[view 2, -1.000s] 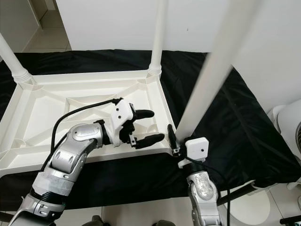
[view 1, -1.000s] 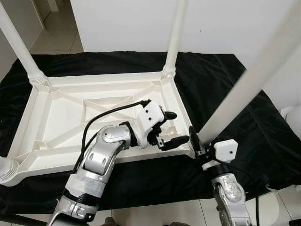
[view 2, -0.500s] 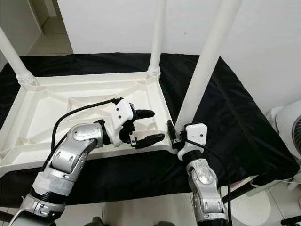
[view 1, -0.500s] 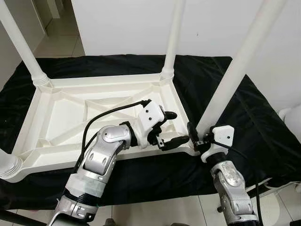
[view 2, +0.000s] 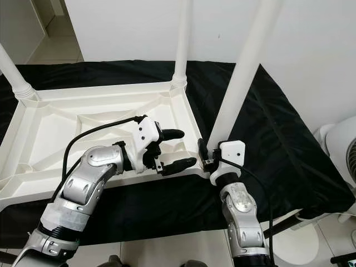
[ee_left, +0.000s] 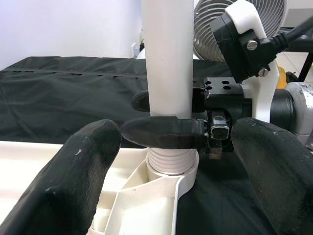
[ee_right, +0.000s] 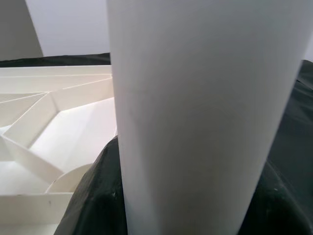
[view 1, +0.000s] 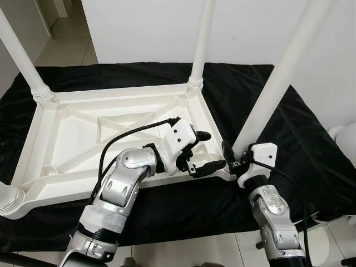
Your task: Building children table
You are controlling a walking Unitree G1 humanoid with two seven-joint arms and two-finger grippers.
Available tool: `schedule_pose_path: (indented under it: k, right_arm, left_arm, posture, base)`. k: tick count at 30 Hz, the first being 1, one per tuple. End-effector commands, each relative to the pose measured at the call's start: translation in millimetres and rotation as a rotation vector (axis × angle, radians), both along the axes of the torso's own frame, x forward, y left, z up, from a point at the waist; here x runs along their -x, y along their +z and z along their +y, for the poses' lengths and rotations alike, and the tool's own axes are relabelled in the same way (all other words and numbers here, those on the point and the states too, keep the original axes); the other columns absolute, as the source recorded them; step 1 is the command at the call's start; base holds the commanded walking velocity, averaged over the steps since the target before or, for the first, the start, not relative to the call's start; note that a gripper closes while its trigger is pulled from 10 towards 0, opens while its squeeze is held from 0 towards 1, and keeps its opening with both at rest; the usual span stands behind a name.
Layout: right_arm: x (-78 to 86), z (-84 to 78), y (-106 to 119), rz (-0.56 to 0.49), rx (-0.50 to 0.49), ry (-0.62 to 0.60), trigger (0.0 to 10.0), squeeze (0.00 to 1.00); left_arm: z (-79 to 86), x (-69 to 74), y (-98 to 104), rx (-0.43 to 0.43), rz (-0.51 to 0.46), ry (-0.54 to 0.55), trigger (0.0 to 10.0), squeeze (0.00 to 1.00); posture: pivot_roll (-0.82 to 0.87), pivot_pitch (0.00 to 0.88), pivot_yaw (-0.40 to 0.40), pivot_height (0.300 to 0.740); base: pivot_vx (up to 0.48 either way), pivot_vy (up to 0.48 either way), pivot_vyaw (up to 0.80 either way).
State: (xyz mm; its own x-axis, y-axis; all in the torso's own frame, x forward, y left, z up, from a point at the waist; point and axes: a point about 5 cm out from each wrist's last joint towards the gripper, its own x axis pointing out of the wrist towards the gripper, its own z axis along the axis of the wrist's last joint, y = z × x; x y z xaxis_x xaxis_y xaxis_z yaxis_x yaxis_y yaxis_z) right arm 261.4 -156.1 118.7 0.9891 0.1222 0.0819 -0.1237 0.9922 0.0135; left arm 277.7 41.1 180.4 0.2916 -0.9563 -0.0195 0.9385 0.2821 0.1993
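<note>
The white children's table top (view 1: pixel 83 133) lies upside down on a black cloth. Legs stand at its far left (view 1: pixel 25 61), far right (view 1: pixel 201 44) and near left (view 1: pixel 8 201) corners. My right gripper (view 1: pixel 235 158) is shut on the fourth white leg (view 1: pixel 275 78) just above its ribbed foot, which sits at the near right corner socket (ee_left: pixel 171 171). The leg leans slightly to the right. My left gripper (view 1: pixel 213 149) hovers open over the table's inside near that corner, fingers (ee_left: pixel 83 166) spread and pointing at the leg, not touching it.
The black cloth (view 1: pixel 295 122) covers the work surface and drops off at the front edge. A white fan (view 2: pixel 340 150) stands on the floor at the right. A white wall runs behind, with tiled floor at the far left.
The leg in my right gripper has swung from a strong lean to nearly upright, and its foot has come in to the corner socket. My left gripper has hardly moved.
</note>
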Motion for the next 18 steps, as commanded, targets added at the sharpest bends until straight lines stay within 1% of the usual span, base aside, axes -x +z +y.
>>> schedule_pose_path:
  k: [1, 2, 3, 5, 6, 7, 9, 12, 13, 14, 15, 17, 18]
  right_arm:
    - [2.7, -8.7, -25, 0.141, -0.064, -0.158, 10.0, 0.0]
    - [1.9, -9.1, -24, 0.137, -0.099, -0.21, 10.0, 0.0]
    - [1.9, -9.1, -24, 0.137, -0.099, -0.21, 10.0, 0.0]
    - [-0.6, -7.7, -22, 0.133, -0.129, -0.302, 10.0, 0.0]
    - [-1.8, -6.5, -20, 0.129, -0.133, -0.335, 10.0, 0.0]
    - [-1.8, -6.5, -20, 0.129, -0.133, -0.335, 10.0, 0.0]
    - [-5.1, -2.4, -16, 0.102, -0.127, -0.4, 10.0, 0.0]
    - [-6.0, -1.1, -15, 0.093, -0.123, -0.423, 10.0, 0.0]
    - [-6.4, -0.1, -14, 0.081, -0.122, -0.448, 10.0, 0.0]
    - [-7.4, 3.9, -12, 0.073, -0.113, -0.441, 10.0, 0.0]
    - [-7.4, 3.9, -12, 0.073, -0.113, -0.441, 10.0, 0.0]
    - [-9.1, 7.9, -11, 0.074, -0.069, -0.432, 10.0, 0.0]
    - [-9.2, 7.2, -12, 0.076, -0.05, -0.427, 10.0, 0.0]
  left_arm:
    - [1.1, -5.5, 3, 0.017, -0.021, 0.107, 10.0, 0.0]
    - [0.8, -5.4, 3, 0.017, -0.021, 0.105, 10.0, 0.0]
    - [0.8, -5.4, 3, 0.017, -0.021, 0.105, 10.0, 0.0]
    - [0.1, -4.9, 2, 0.018, -0.021, 0.102, 10.0, 0.0]
    - [-0.3, -4.6, 2, 0.019, -0.021, 0.101, 10.0, 0.0]
    - [-0.3, -4.6, 2, 0.019, -0.021, 0.101, 10.0, 0.0]
    - [-1.1, -4.1, 2, 0.019, -0.021, 0.099, 10.0, 0.0]
    - [-1.5, -4.0, 2, 0.02, -0.022, 0.099, 10.0, 0.0]
    - [-2.1, -3.9, 2, 0.021, -0.022, 0.099, 10.0, 0.0]
    - [-2.2, -3.9, 2, 0.024, -0.024, 0.1, 10.0, 0.0]
    - [-2.2, -3.9, 2, 0.024, -0.024, 0.1, 10.0, 0.0]
    - [-2.5, -4.1, 3, 0.026, -0.026, 0.103, 10.0, 0.0]
    - [-2.7, -4.3, 2, 0.027, -0.027, 0.105, 10.0, 0.0]
  posture:
    - [-0.02, 0.012, 0.003, 0.74]
    - [-0.02, 0.012, 0.003, 0.74]
    - [-0.02, 0.012, 0.003, 0.74]
    - [-0.02, 0.007, -0.004, 0.74]
    - [-0.02, 0.007, -0.004, 0.74]
    - [-0.02, 0.007, -0.004, 0.74]
    - [-0.02, 0.0, -0.009, 0.74]
    - [-0.02, 0.0, -0.011, 0.74]
    - [-0.01, 0.0, -0.015, 0.74]
    - [-0.01, 0.0, -0.018, 0.74]
    - [-0.01, 0.0, -0.018, 0.74]
    - [-0.01, 0.0, -0.022, 0.74]
    - [-0.01, 0.0, -0.024, 0.74]
  base:
    - [0.0, 0.0, 0.0]
    - [0.0, 0.0, 0.0]
    - [0.0, 0.0, 0.0]
    - [0.0, 0.0, 0.0]
    - [0.0, 0.0, 0.0]
    - [0.0, 0.0, 0.0]
    - [0.0, 0.0, 0.0]
    - [0.0, 0.0, 0.0]
    - [0.0, 0.0, 0.0]
    - [0.0, 0.0, 0.0]
    - [0.0, 0.0, 0.0]
    - [0.0, 0.0, 0.0]
    - [0.0, 0.0, 0.0]
